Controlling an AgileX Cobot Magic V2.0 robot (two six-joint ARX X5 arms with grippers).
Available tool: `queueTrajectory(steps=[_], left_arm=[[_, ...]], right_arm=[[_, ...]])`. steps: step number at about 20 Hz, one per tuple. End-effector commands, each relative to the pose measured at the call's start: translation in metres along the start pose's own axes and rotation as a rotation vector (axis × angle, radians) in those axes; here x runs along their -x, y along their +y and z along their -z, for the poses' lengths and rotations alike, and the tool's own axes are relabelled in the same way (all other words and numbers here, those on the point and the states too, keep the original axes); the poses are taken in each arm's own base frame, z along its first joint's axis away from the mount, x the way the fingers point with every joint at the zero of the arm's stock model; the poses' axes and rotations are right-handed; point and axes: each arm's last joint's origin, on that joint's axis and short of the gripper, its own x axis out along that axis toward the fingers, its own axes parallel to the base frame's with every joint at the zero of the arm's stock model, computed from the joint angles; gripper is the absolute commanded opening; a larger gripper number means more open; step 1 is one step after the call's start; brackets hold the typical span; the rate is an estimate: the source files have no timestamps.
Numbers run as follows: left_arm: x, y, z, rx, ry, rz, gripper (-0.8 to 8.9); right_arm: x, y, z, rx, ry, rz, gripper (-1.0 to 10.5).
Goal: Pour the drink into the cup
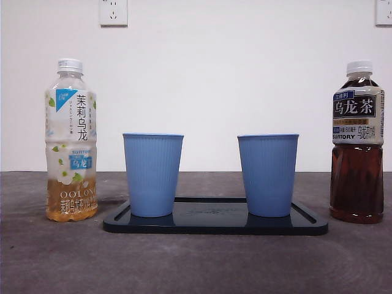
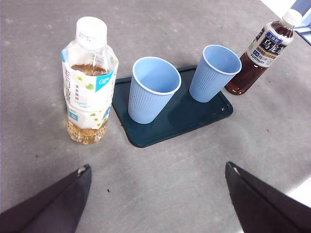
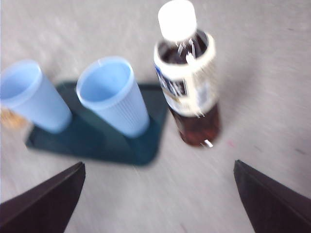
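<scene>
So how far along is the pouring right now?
Nothing is poured yet: both blue cups on the tray look empty, and both bottles stand capped. Each open hand is held back from its nearest bottle, holding nothing. Grasping, uncapping and pouring remain.

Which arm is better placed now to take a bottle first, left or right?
Right, narrowly. Its open gripper faces the dark tea bottle closely; the left gripper, also open, sees the jasmine bottle off to one side. Both caps are on.
</scene>
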Motion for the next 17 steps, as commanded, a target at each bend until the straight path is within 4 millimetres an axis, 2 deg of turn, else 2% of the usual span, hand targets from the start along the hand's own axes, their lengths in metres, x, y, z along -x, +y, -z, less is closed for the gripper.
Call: queueTrajectory(steps=[1, 9, 14, 17], left_arm=[[0.003, -0.002, -0.005, -0.027, -0.023, 0.005, 4.47], [0.003, -0.002, -0.007, -0.037, -0.039, 0.004, 4.47], [0.003, -0.002, -0.007, -0.039, -0.038, 0.008, 4.47], [0.003, -0.002, -0.007, -0.042, -0.038, 0.012, 4.47]], right_arm=[[-0.016, -0.002, 0.005, -0.089, -0.026, -0.007, 5.0], [-0.08, 0.005, 0.036, 0.009, -0.052, 0.106, 5.0], [-0.104, 0.002, 0.058, 0.049, -0.139, 0.202, 5.0], [-0.112, -0.002, 0.064, 0.068, -0.181, 0.219, 5.0]])
